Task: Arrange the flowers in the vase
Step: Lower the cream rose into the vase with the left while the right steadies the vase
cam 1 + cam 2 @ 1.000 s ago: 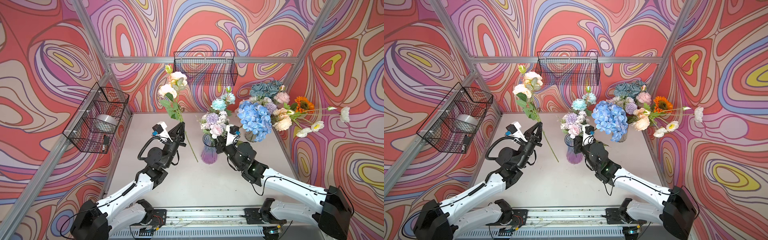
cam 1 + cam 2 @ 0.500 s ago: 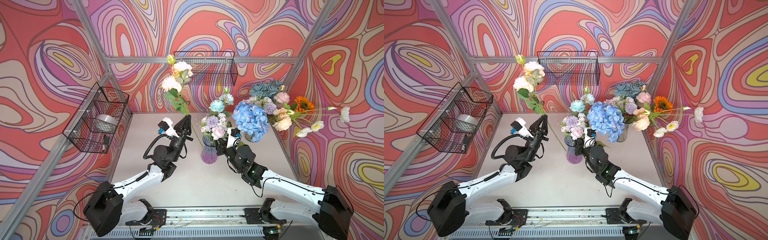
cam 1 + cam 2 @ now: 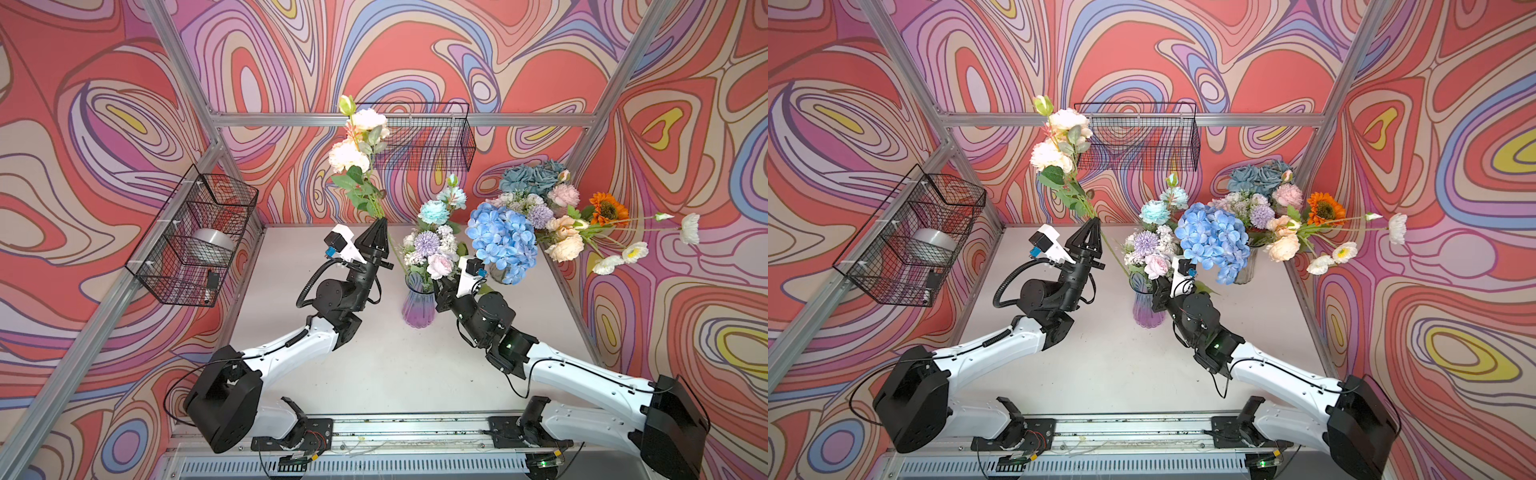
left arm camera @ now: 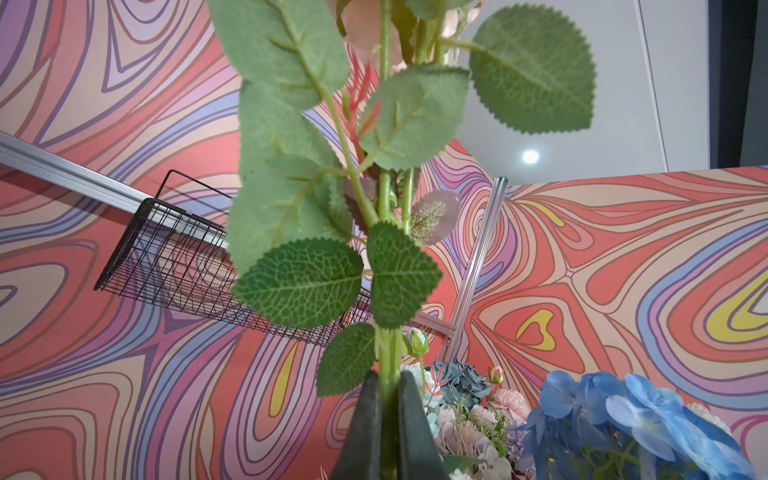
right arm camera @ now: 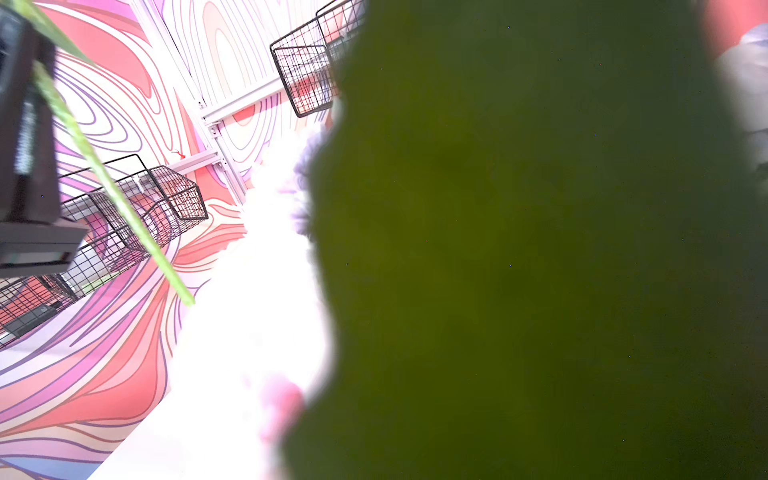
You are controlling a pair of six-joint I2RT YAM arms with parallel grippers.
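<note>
- Fingers (image 4: 368, 419) of the left gripper (image 3: 379, 224) pinch the cream rose spray (image 3: 360, 153) by its stem, seen in the left wrist view and both top views; blooms stand above them; in both top views the stem slants below them toward the purple vase (image 3: 417, 305);
- right gripper (image 3: 439, 291) is just beside that vase; a leaf (image 5: 519, 249) fills its wrist view, so I cannot tell its grip.

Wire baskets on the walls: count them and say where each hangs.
2. The side wire basket hangs on the left-hand frame rail; the back wire basket hangs on the rear wall's rail. None seems hidden.
</note>
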